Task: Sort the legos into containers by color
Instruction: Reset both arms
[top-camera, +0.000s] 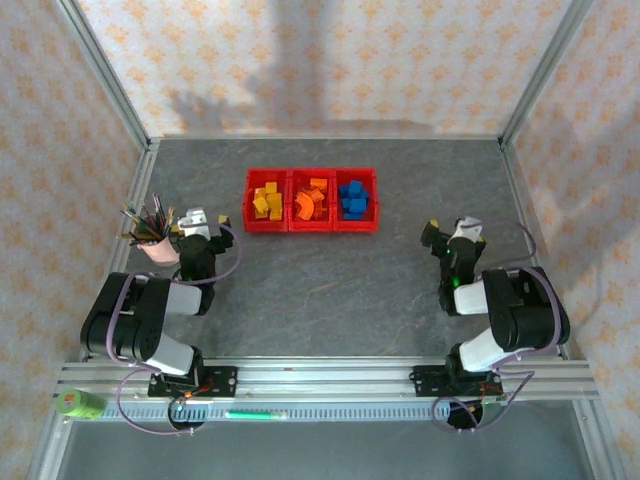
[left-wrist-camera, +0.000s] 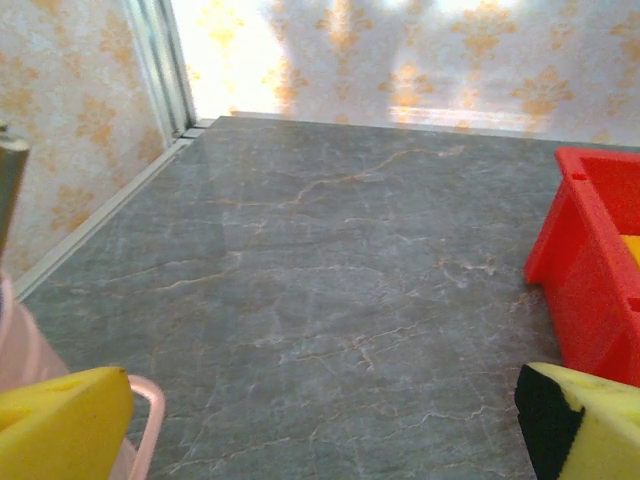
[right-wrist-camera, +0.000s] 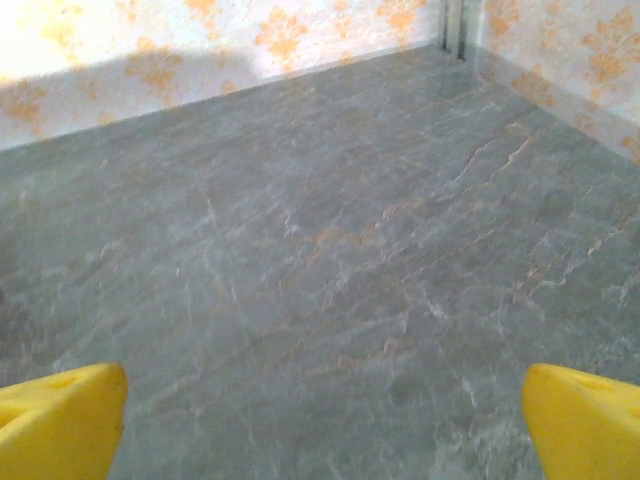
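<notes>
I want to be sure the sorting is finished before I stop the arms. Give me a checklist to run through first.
1. Yellow plastic bricks in left red plastic bin: ok.
2. Orange plastic bricks in middle red plastic bin: ok.
3. Blue plastic bricks in right red plastic bin: ok.
4. Stray bricks on grey marbled tabletop: none seen, ok.
5. Left end effector and right end effector open, empty: ok.
6. Wrong colours buried under top bricks: cannot tell.

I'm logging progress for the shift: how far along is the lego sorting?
Looks done: yellow bricks, orange bricks and blue bricks each sit in their own compartment of the red bins. In hand: nothing; left gripper and right gripper have jaws open, empty. Left: nothing apparent; every brick I can see is binned.
</notes>
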